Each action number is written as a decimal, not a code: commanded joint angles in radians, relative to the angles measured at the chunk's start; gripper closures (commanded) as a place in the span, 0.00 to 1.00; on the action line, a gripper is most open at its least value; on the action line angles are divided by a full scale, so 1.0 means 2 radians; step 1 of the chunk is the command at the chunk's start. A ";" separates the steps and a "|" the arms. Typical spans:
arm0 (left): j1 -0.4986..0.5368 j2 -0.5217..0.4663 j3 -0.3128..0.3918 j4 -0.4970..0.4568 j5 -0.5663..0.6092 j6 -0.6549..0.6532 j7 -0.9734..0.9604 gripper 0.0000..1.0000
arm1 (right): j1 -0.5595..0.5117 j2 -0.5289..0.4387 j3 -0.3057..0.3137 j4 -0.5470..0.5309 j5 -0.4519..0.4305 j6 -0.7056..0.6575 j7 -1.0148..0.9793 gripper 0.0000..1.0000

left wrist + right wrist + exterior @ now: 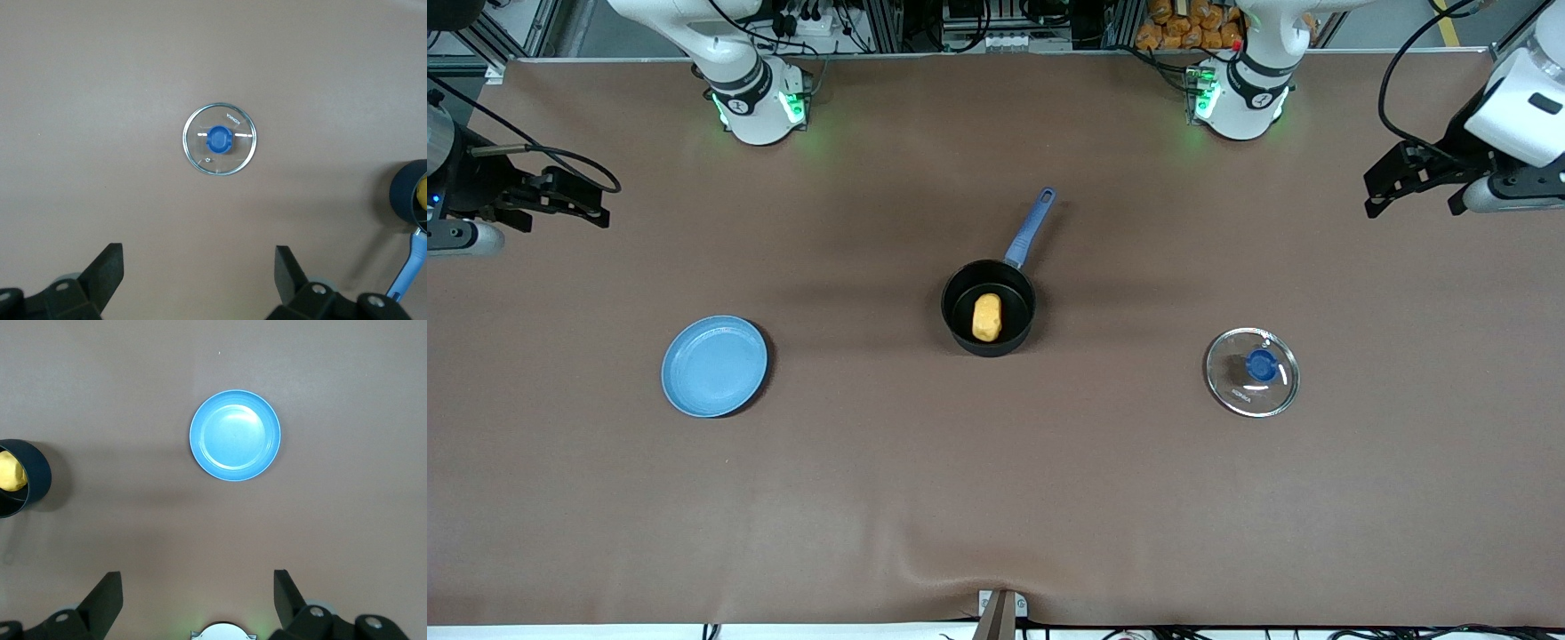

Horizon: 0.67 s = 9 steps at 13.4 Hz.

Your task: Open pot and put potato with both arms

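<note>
Plainly, the brown bench carries everything the task needs, and the work looks finished: the step in hand is to hold clear without disturbing anything. Both arms wait at the bench ends. The left tool hangs over the bare bench at the left arm's end, its jaws spread wide and empty; the right tool hangs likewise at the right arm's end, also wide and empty. The light-blue plate lies bare toward the right arm's end. The pot stands mid-bench, uncovered. Its glass lid lies flat, knob up, well apart toward the left arm's end. The potato rests inside the pot.
</note>
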 commanded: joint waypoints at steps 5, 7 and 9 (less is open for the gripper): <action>0.011 0.018 0.001 0.040 -0.002 -0.027 0.028 0.00 | -0.008 -0.007 0.006 -0.007 0.007 -0.006 0.002 0.00; 0.011 0.021 0.001 0.042 -0.002 -0.028 0.030 0.00 | -0.008 -0.007 0.006 -0.007 0.007 -0.006 0.002 0.00; 0.012 0.022 0.001 0.042 -0.002 -0.028 0.030 0.00 | -0.008 -0.007 0.006 -0.007 0.007 -0.006 0.002 0.00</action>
